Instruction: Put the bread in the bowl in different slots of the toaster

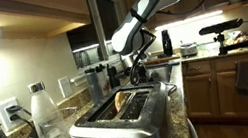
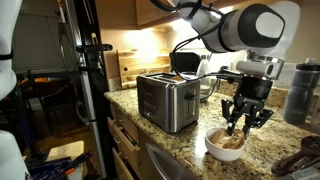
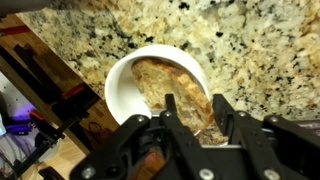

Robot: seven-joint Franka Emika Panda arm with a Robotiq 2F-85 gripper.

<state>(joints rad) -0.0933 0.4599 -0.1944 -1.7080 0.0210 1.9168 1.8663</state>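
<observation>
A white bowl (image 3: 122, 78) sits on the granite counter and holds tan bread (image 3: 160, 78). It also shows in an exterior view (image 2: 224, 147). My gripper (image 3: 196, 112) is down in the bowl, its fingers closing on the edge of a bread slice. It shows in the second exterior view (image 2: 246, 122) (image 1: 140, 72). The stainless-steel toaster (image 1: 114, 129) (image 2: 166, 100) stands apart from the bowl on the counter. One golden slice (image 1: 127, 103) stands in one of its slots. The other slot looks dark.
A clear plastic bottle with a silver cap (image 1: 45, 118) stands beside the toaster. A wooden board (image 2: 133, 66) leans on the back wall. A grey container (image 2: 303, 92) stands beyond the bowl. The counter edge (image 2: 150, 140) runs in front of the toaster.
</observation>
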